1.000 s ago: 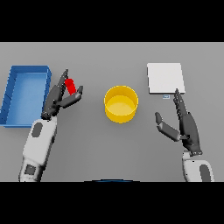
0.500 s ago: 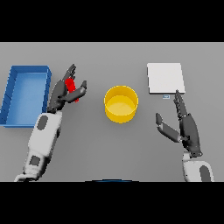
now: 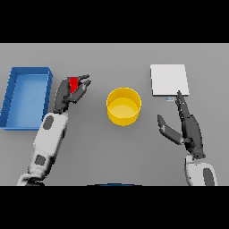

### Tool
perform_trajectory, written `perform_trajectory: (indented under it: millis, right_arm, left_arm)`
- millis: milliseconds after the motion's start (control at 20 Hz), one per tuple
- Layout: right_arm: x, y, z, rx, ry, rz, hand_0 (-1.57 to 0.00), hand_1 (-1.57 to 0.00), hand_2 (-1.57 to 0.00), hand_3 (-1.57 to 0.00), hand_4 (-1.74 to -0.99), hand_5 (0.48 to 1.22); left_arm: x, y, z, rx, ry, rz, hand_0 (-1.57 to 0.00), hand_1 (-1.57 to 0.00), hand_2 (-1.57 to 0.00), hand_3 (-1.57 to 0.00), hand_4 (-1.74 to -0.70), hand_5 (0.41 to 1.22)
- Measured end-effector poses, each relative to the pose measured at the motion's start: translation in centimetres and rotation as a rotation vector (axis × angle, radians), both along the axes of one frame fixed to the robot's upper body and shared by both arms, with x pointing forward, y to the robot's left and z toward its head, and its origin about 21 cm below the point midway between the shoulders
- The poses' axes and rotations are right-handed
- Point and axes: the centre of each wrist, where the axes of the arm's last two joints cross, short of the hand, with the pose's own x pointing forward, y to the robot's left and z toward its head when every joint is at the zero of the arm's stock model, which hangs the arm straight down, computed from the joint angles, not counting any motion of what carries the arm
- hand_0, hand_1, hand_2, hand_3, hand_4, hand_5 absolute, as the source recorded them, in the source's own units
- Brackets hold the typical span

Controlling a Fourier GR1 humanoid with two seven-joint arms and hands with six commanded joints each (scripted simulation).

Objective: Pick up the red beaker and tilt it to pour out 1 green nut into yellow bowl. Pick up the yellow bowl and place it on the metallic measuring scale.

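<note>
White-grey arms, dark left hand [image 3: 68,95], right hand [image 3: 190,129]

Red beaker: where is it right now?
Head view, left side: the small red beaker sits in the left hand, whose fingers curl round it, between the blue rectangular tray and the round yellow bowl.

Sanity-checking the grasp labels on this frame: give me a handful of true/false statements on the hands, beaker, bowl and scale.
1. The left hand is closed on the red beaker. True.
2. The yellow bowl sits on the metallic measuring scale. False: it stands on the table, to the left of the scale and apart from it.
3. The right hand is open and holds nothing. True.
4. The red beaker lies inside the blue bin. False: it is in the left hand, between the bin and the bowl.
5. The right hand grips the bowl. False: it is clear of it.
</note>
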Motion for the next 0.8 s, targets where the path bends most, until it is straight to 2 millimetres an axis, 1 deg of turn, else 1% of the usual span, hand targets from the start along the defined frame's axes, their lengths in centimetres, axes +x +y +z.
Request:
perform_trajectory:
  millis: [50, 100, 200, 250, 300, 350, 400, 450, 550, 600, 650, 750, 800]
  right_arm:
    - [0.0, 0.1, -0.2, -0.013, 0.000, 0.007, 0.00, 0.00, 0.00, 0.00, -1.288, 0.679]
    - [0.3, 0.1, -0.1, -0.015, -0.006, 0.006, 0.00, 0.00, 0.00, 0.00, -1.281, 0.676]
    - [0.3, 0.0, 0.0, -0.027, -0.013, 0.013, 0.00, 0.00, 0.00, 0.00, -1.263, 0.671]
    - [0.4, 0.1, 0.1, -0.032, -0.010, 0.004, 0.00, 0.00, 0.00, 0.00, -1.254, 0.667]
    - [0.1, 0.4, -0.2, -0.026, -0.016, 0.008, 0.00, 0.00, 0.00, 0.00, -1.258, 0.669]
    - [0.3, 0.0, -0.2, -0.034, -0.015, 0.002, 0.00, 0.00, 0.00, 0.00, -1.255, 0.672]
    - [0.5, 0.1, 0.0, -0.037, -0.014, 0.006, 0.00, 0.00, 0.00, 0.00, -1.250, 0.672]
    - [0.4, 0.1, -0.3, -0.040, -0.014, 0.006, 0.00, 0.00, 0.00, 0.00, -1.245, 0.673]
    - [0.3, 0.4, 0.0, -0.049, -0.035, -0.001, 0.00, 0.00, 0.00, 0.00, -1.247, 0.685]
    - [0.3, 0.4, -0.1, -0.070, -0.027, -0.006, 0.00, 0.00, 0.00, 0.00, -1.245, 0.688]
    - [0.3, 0.4, 0.2, -0.075, -0.033, -0.006, 0.00, 0.00, 0.00, 0.00, -1.243, 0.691]
    - [-0.2, 0.8, 0.6, -0.071, -0.047, 0.003, 0.00, 0.00, 0.00, 0.00, -1.243, 0.696]
    - [-0.4, 0.3, 0.6, -0.070, -0.036, 0.000, 0.00, 0.00, 0.00, 0.00, -1.243, 0.700]
  left_arm:
    - [-0.2, -0.1, -0.1, -0.016, -0.015, -0.005, -1.45, -1.45, -1.46, -1.45, -1.62, 1.117]
    - [-0.1, -0.1, 0.3, -0.021, -0.021, 0.001, -1.48, -1.48, -1.48, -1.48, -1.64, 1.112]
    - [0.1, 0.1, 0.9, -0.026, -0.052, 0.001, -1.51, -1.51, -1.51, -1.51, -1.68, 1.103]
    - [0.5, 0.1, 1.8, -0.017, -0.068, 0.007, -1.52, -1.52, -1.52, -1.52, -1.69, 1.100]
    - [0.4, 0.2, 2.0, -0.009, -0.098, 0.009, -1.53, -1.53, -1.53, -1.53, -1.70, 1.098]
    - [0.3, 0.0, 2.4, -0.006, -0.122, 0.005, -1.54, -1.54, -1.54, -1.54, -1.71, 1.097]
    - [0.5, -0.4, 3.3, 0.008, -0.138, -0.002, -1.55, -1.55, -1.55, -1.55, -1.72, 1.097]
    - [0.6, -0.3, 4.5, 0.037, -0.163, -0.006, -1.55, -1.55, -1.55, -1.55, -1.72, 1.101]
    - [0.9, -0.8, 6.2, 0.140, -0.162, -0.049, -1.56, -1.56, -1.56, -1.56, -1.73, 1.113]
    - [1.0, -1.2, 6.8, 0.213, -0.164, -0.092, -1.56, -1.56, -1.56, -1.56, -1.73, 1.119]
    - [1.1, -1.3, 7.5, 0.307, -0.167, -0.137, -1.56, -1.56, -1.56, -1.56, -1.73, 1.121]
    - [0.8, -1.6, 8.0, 0.399, -0.172, -0.192, -1.56, -1.56, -1.56, -1.56, -1.73, 1.117]
    - [0.6, -1.8, 8.1, 0.423, -0.174, -0.209, -1.56, -1.56, -1.56, -1.56, -1.73, 1.115]
